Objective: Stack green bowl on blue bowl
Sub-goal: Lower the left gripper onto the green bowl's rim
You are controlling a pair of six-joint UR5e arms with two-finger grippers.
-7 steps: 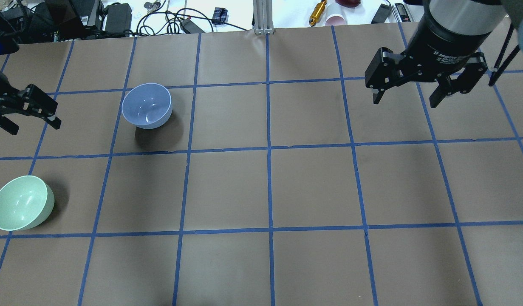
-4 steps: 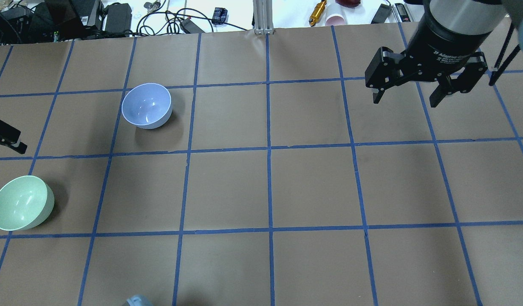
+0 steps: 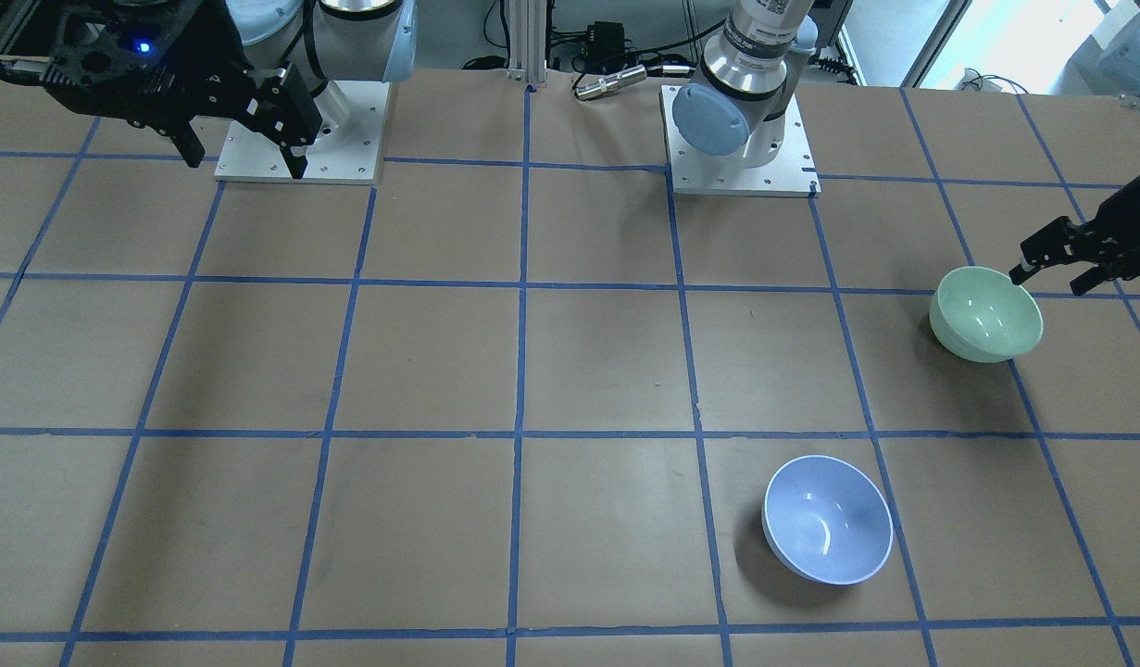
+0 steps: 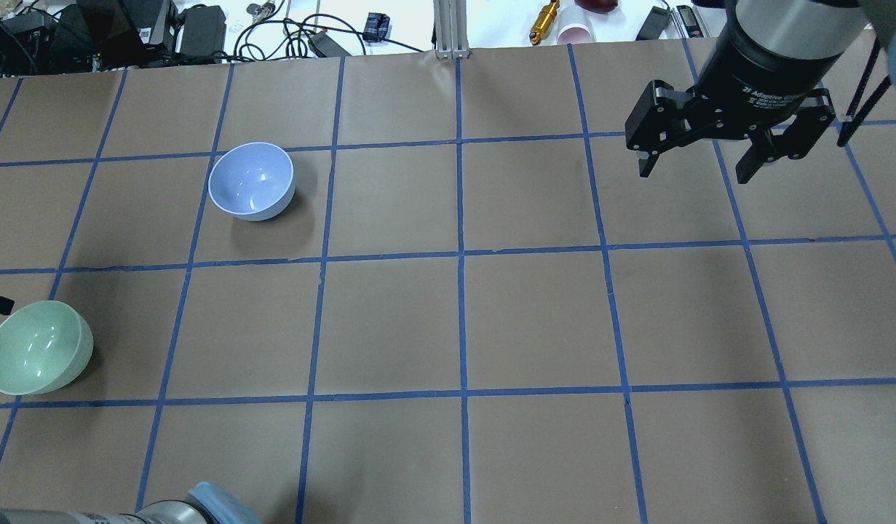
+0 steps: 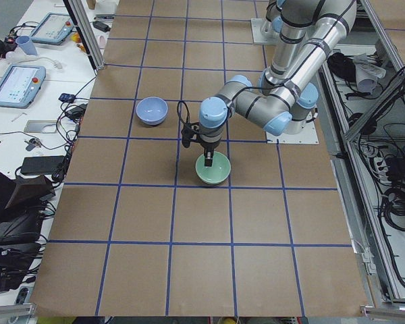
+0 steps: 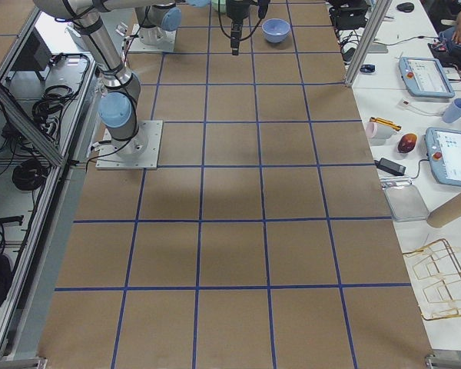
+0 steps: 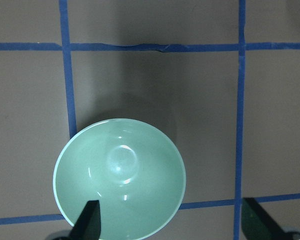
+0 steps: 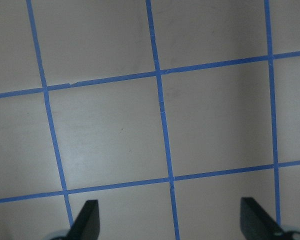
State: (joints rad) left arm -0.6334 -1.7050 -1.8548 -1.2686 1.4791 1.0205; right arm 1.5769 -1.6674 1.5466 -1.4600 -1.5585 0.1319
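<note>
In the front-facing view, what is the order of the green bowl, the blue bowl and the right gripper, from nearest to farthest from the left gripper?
1. The green bowl, directly beside the left gripper, at the view's right edge.
2. The blue bowl, lower down, right of centre.
3. The right gripper, far across, at the top left.

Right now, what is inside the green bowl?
Nothing: the green bowl shows a bare glossy inside. A finger of the open left tool covers a small patch near its rim.

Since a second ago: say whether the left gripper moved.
Yes. Overhead, the left gripper moved toward the robot, from level with the blue bowl to the green bowl.
</note>
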